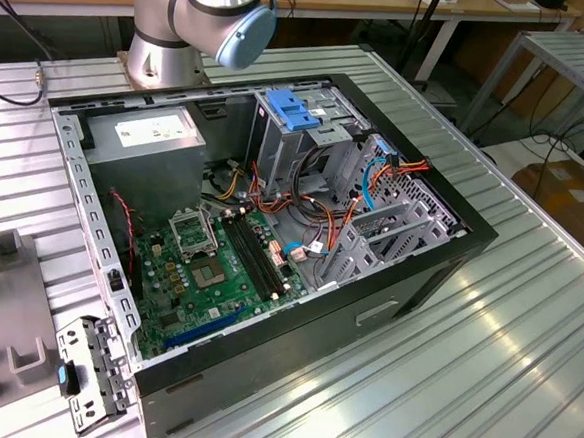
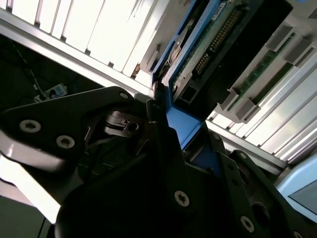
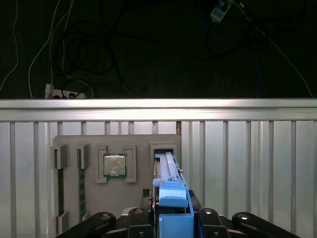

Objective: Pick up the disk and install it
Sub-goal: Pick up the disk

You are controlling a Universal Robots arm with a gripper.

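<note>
Item: disk (image 3: pixel 166 171), standing on edge in a slot of the grey holder (image 3: pixel 143 144) on the ribbed desk (image 3: pixel 247 163). My jaws: closed on its blue rail, one on each side. Neighbouring recess of the holder: processor chip (image 3: pixel 115 165).

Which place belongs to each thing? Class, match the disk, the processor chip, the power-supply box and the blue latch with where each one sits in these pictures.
Things:
1 disk
2 processor chip
3 power-supply box
4 blue latch

Places:
A on top of the grey drive cage
B in a corner of the open computer case, near the arm's base
C on edge in a slot of the grey holder tray, held by the gripper
D flat in the holder tray's cradle

Pairs: 1-C, 2-D, 3-B, 4-A
</note>
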